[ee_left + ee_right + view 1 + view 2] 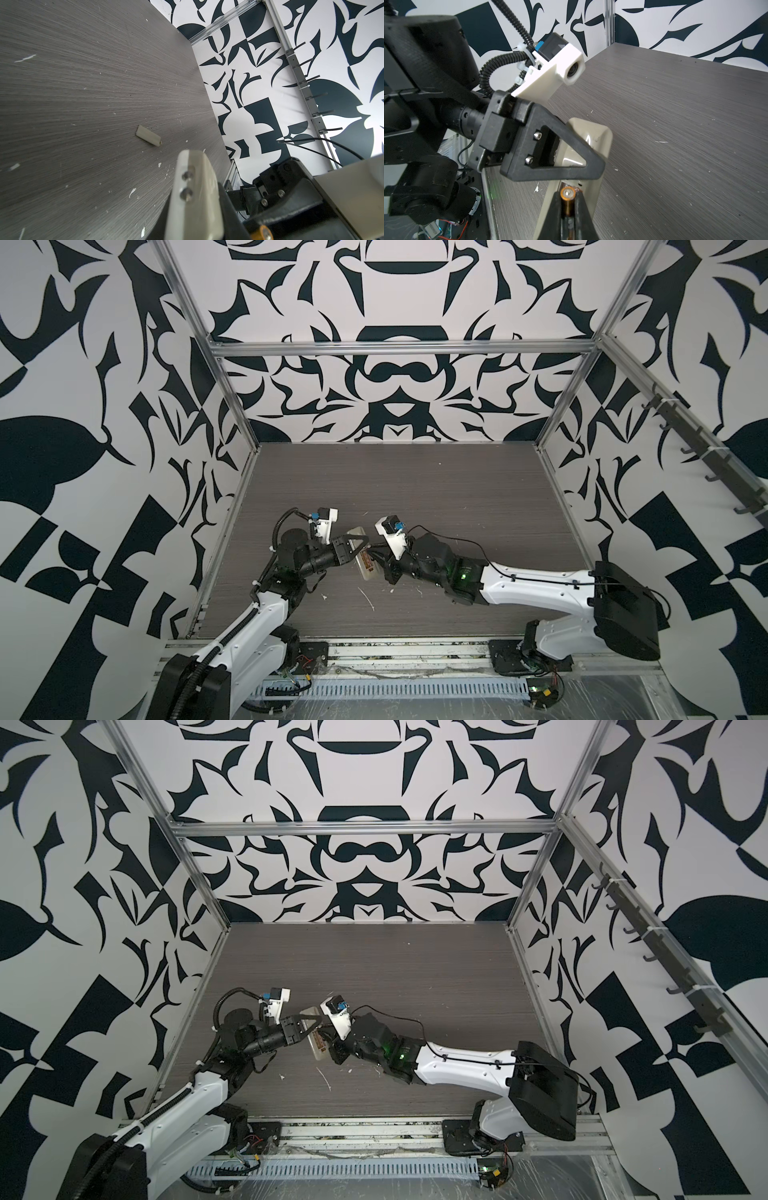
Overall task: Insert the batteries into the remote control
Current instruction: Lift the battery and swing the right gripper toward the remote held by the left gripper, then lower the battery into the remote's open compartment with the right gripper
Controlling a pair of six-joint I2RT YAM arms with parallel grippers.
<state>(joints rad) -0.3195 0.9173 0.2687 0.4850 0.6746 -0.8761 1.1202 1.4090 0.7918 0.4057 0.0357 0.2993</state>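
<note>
left tool (356,545) clamped on the remote control (600,135) in lower centre, right tool (568,195) closed on a battery (567,205) over its back, surface (457,497) open up to far edge

There is one remote control (598,133), one battery (568,199) that shows plainly, and one small beige strip (148,138) lying on the single table (415,489). Two robot arms are in view, a left arm (266,610) and a right arm (536,585). White scraps (365,599) dot the tabletop, too many and too small to count.
</note>
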